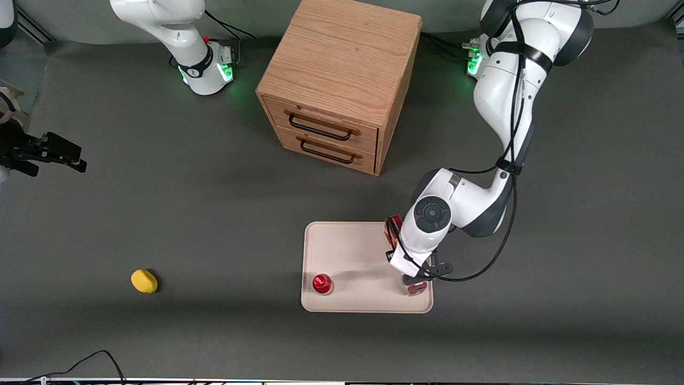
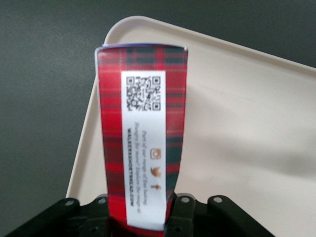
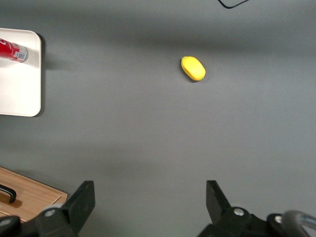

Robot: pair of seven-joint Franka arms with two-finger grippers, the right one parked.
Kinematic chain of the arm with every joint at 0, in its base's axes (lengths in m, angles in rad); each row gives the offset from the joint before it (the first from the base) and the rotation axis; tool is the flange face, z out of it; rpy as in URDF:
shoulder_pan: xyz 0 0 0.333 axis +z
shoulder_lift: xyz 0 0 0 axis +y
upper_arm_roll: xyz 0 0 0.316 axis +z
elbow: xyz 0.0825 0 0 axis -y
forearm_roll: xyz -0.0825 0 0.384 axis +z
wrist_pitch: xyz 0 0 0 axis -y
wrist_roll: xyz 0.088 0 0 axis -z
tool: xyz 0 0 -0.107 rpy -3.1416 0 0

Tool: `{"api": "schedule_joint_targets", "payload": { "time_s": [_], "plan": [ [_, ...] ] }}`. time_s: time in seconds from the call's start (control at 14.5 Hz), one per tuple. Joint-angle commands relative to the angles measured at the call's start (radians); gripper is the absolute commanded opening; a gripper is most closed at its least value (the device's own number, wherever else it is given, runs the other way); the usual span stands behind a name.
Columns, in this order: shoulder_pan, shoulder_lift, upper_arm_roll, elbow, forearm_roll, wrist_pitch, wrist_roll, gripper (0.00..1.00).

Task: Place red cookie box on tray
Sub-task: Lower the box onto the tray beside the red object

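The red cookie box point(image 2: 143, 148) is a long dark-red plaid carton with a white label. My left gripper point(image 2: 140, 217) is shut on it, with a finger on either side of its middle. In the front view the arm covers most of the box; its ends point(image 1: 394, 229) show over the cream-white tray point(image 1: 352, 251), along the tray's end nearest the working arm. The gripper point(image 1: 416, 274) sits above that end of the tray. In the left wrist view the tray point(image 2: 237, 123) lies under the box. I cannot tell if the box touches the tray.
A small round red-capped object point(image 1: 323, 284) stands on the tray's corner nearer the front camera. A wooden two-drawer cabinet point(image 1: 336, 80) stands farther from the camera than the tray. A yellow object point(image 1: 144, 281) lies toward the parked arm's end.
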Motion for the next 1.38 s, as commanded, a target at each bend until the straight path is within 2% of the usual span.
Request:
{"api": "schedule_joint_targets", "payload": {
  "time_s": [0.0, 0.28, 0.34, 0.41, 0.48, 0.62, 0.69, 0.76, 0.83, 1.03, 1.31],
  "plan": [
    [0.002, 0.002, 0.001, -0.043, 0.021, 0.056, 0.014, 0.00],
    [0.004, 0.013, 0.003, -0.040, 0.021, 0.072, 0.029, 0.00],
    [0.004, 0.015, 0.005, -0.039, 0.021, 0.072, 0.029, 0.10],
    [0.004, 0.015, 0.005, -0.037, 0.019, 0.072, 0.028, 0.26],
    [0.004, 0.015, 0.005, -0.035, 0.016, 0.072, 0.028, 0.54],
    [0.004, 0.015, 0.005, -0.035, 0.015, 0.072, 0.026, 0.72],
    [0.004, 0.015, 0.005, -0.032, 0.012, 0.070, 0.024, 0.87],
    [0.004, 0.013, 0.003, -0.025, 0.012, 0.061, 0.024, 0.89],
    [0.004, 0.013, 0.005, -0.016, 0.013, 0.050, 0.024, 1.00],
    [0.004, 0.001, 0.001, 0.013, 0.010, -0.024, 0.023, 1.00],
    [0.011, -0.027, -0.044, 0.127, 0.002, -0.271, 0.024, 1.00]
  ]
}}
